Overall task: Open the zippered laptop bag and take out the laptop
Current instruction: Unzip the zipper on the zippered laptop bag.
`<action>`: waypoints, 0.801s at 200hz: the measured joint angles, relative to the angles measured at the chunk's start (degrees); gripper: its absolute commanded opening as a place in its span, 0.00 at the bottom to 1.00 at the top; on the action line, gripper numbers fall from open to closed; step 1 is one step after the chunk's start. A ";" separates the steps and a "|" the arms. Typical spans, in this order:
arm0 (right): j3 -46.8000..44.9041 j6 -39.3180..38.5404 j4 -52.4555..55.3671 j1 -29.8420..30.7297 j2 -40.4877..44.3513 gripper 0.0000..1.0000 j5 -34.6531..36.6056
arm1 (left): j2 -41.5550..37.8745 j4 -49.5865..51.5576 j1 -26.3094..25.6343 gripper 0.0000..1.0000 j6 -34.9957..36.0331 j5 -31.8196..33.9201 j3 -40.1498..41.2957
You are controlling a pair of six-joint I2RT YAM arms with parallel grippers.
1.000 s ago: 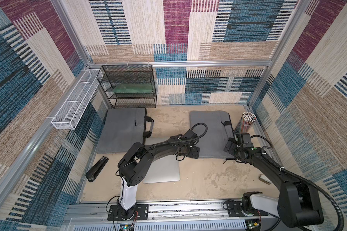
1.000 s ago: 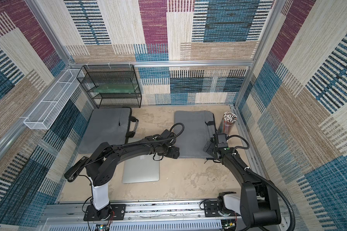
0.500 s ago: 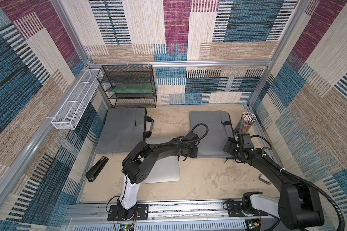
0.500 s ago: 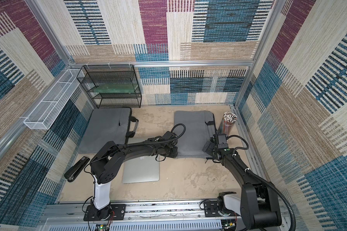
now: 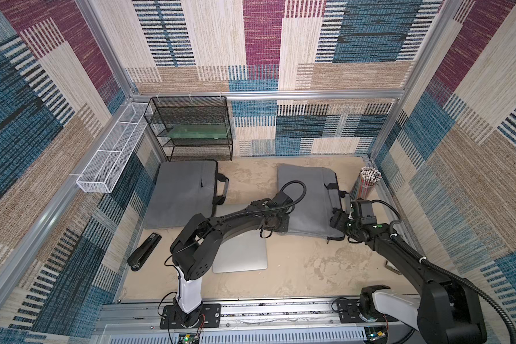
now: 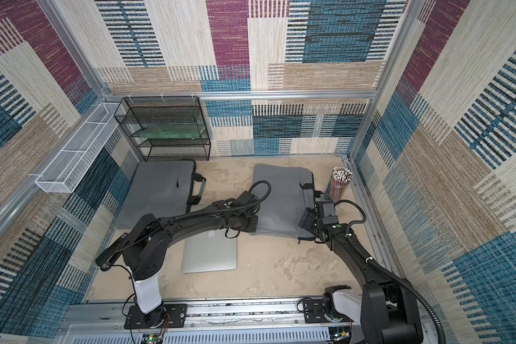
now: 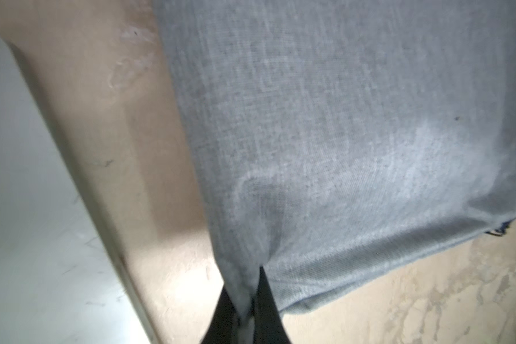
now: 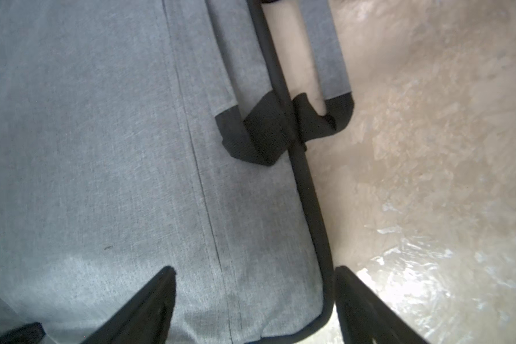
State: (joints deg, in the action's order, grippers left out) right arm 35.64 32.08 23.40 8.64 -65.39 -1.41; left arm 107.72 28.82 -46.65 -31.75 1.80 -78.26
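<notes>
A grey laptop bag (image 5: 307, 190) (image 6: 280, 190) lies flat at the right middle of the table, its handles (image 8: 331, 59) and black zipper edge (image 8: 307, 184) towards the right wall. My left gripper (image 5: 283, 227) (image 6: 252, 227) (image 7: 248, 297) is shut on a pinch of fabric at the bag's (image 7: 340, 119) near left corner. My right gripper (image 5: 335, 222) (image 6: 304, 222) (image 8: 255, 274) is open, its jaws either side of the bag's (image 8: 102, 149) near right corner. A silver laptop (image 5: 242, 256) (image 6: 210, 253) (image 7: 27, 178) lies on the table, partly under my left arm. The bag's inside is hidden.
A second grey bag (image 5: 185, 193) lies at the back left, below a black mesh shelf (image 5: 191, 128). A white wire basket (image 5: 111, 160) hangs on the left wall. A cup of pencils (image 5: 368, 181) stands close behind my right gripper. A black stapler (image 5: 143, 251) lies front left.
My left gripper, already at the bag's near left corner, closed on the fabric. The right gripper stayed at its corner, jaws slightly narrower.
</notes>
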 measured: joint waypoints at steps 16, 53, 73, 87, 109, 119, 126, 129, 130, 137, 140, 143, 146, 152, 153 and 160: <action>0.28 0.00 0.04 2.67 0.66 0.71 -0.15 | -0.61 1.42 1.31 0.00 -0.02 0.59 -0.94; -0.28 2.19 0.79 12.83 3.48 0.68 1.01 | -0.90 3.65 3.13 0.00 -0.04 0.83 -1.68; -1.99 4.68 0.94 17.94 5.03 0.65 2.29 | -0.90 4.22 3.74 0.00 -0.04 0.85 -1.99; -3.78 6.67 0.90 19.71 5.66 0.63 3.13 | -0.90 4.42 4.48 0.00 -0.04 0.83 -1.99; -5.68 8.37 0.81 20.70 5.14 0.59 3.72 | -0.90 4.66 5.57 0.00 -0.02 0.85 -1.99; -6.03 8.61 0.37 20.83 4.26 0.57 4.37 | -0.90 4.79 5.79 0.00 -0.02 0.83 -1.99; -6.12 8.63 0.00 20.85 3.48 0.55 4.74 | -1.01 4.81 5.99 0.00 0.00 0.83 -1.92; -6.16 8.63 -0.20 20.85 3.13 0.55 4.87 | -1.07 4.79 6.01 0.00 0.00 0.79 -1.84; -6.16 8.61 -0.28 20.87 2.95 0.54 4.92 | -1.14 4.76 6.01 0.00 0.02 0.79 -1.77; -6.23 8.61 -0.92 20.92 2.10 0.53 5.03 | -1.36 4.66 6.03 0.00 0.04 0.76 -1.53; -6.27 8.61 -1.33 20.92 1.68 0.52 5.03 | -1.46 4.61 6.03 0.00 0.09 0.72 -1.42; -6.29 8.59 -1.66 20.94 1.29 0.52 5.03 | -1.55 4.61 6.05 0.00 0.24 0.66 -1.33; -6.32 8.59 -1.97 20.98 0.96 0.51 5.03 | -1.62 4.63 6.08 0.00 0.24 0.59 -1.29; -6.36 8.57 -2.78 21.14 0.09 0.51 5.05 | -1.70 4.59 6.12 0.00 0.24 0.50 -1.14; -6.36 8.55 -2.95 21.16 -0.09 0.50 5.05 | -1.73 4.57 6.12 0.00 0.24 0.48 -1.11; -6.38 8.48 -3.67 21.42 -0.92 0.49 5.09 | -1.75 4.48 6.19 0.00 0.26 0.37 -1.01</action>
State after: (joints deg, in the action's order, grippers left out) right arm 29.26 40.56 19.73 30.06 -66.30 3.68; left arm 105.97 33.30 -40.47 -31.48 2.17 -79.26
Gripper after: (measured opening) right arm 0.509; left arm 0.088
